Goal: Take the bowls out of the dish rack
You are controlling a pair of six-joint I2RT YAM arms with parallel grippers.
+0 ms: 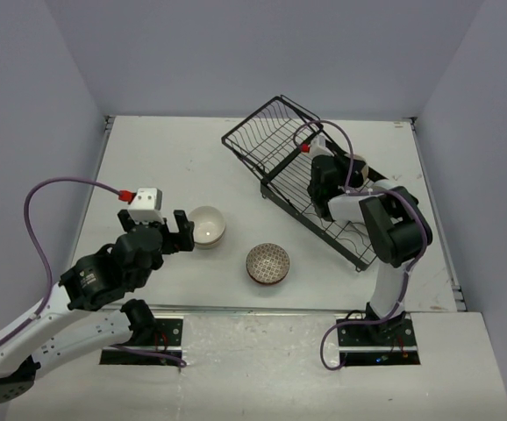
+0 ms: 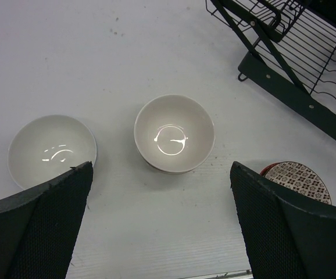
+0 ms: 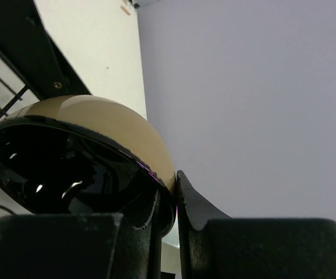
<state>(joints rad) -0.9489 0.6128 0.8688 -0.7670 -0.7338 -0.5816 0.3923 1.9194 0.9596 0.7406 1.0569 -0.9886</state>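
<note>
The black wire dish rack (image 1: 290,149) stands at the back right and also shows in the left wrist view (image 2: 307,64). My right gripper (image 1: 341,175) is over the rack, shut on the rim of a tan bowl with a black inside (image 3: 98,125), one finger inside and one outside (image 3: 171,192). My left gripper (image 1: 171,230) is open and empty well above the table (image 2: 159,197). Two plain white bowls stand upright on the table ahead of it, one in the middle (image 2: 174,132) and one to the left (image 2: 52,148). A brown patterned bowl (image 1: 267,263) stands on the table to the right (image 2: 299,180).
The white table (image 1: 174,149) ends at a metal strip along its near edge (image 1: 306,309). Grey walls close in the back and both sides. A purple cable (image 1: 60,186) loops from my left arm.
</note>
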